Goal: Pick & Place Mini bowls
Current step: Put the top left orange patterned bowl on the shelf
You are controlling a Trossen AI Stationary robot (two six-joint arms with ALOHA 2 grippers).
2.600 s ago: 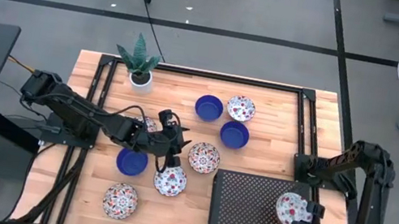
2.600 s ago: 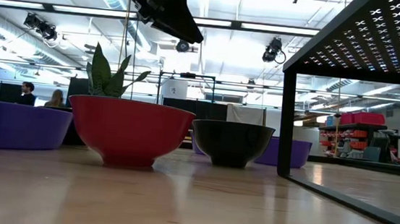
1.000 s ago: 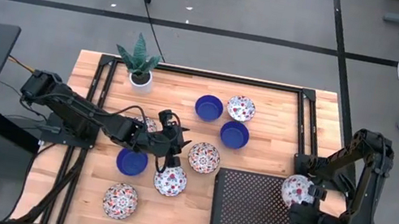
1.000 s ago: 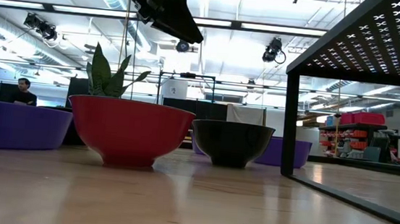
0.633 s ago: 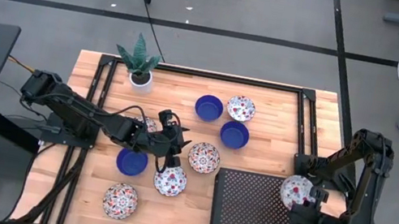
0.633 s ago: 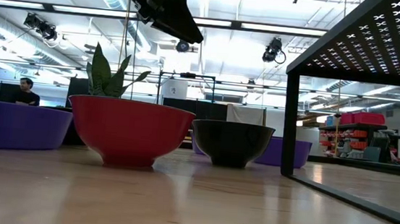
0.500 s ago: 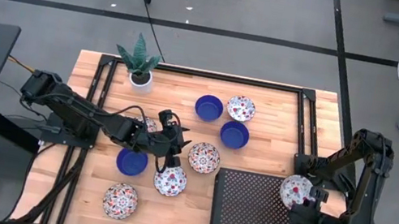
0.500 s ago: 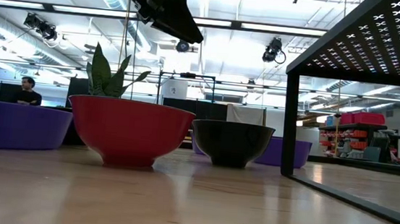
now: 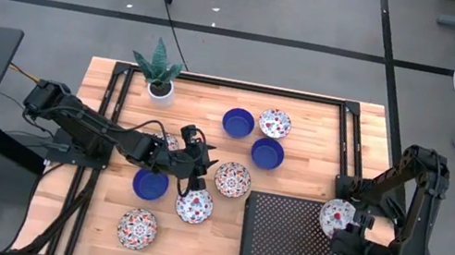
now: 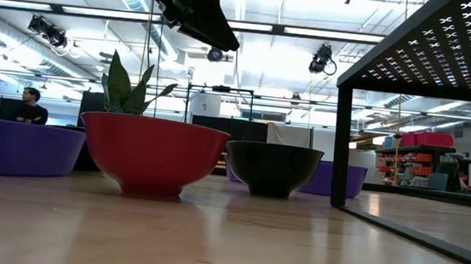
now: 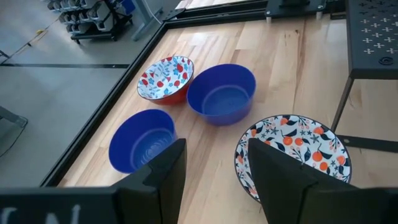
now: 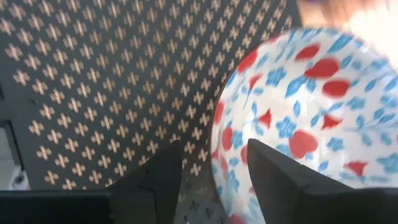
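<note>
Mini bowl (image 12: pixel 298 118), white with red-and-blue flowers, on black perforated rack (image 12: pixel 112 81), right pincer (image 12: pixel 211 168) apart.

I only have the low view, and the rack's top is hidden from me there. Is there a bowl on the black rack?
Observer: Yes, one floral bowl sits on the rack, at its right edge.
Operator: Is the right gripper gripping it?
Observer: No. The right gripper is open, with a finger on either side of the bowl's rim and not pinching it.
Operator: And the left arm?
Observer: The left gripper is open and empty mid-table, among the other bowls on the wood.
</note>
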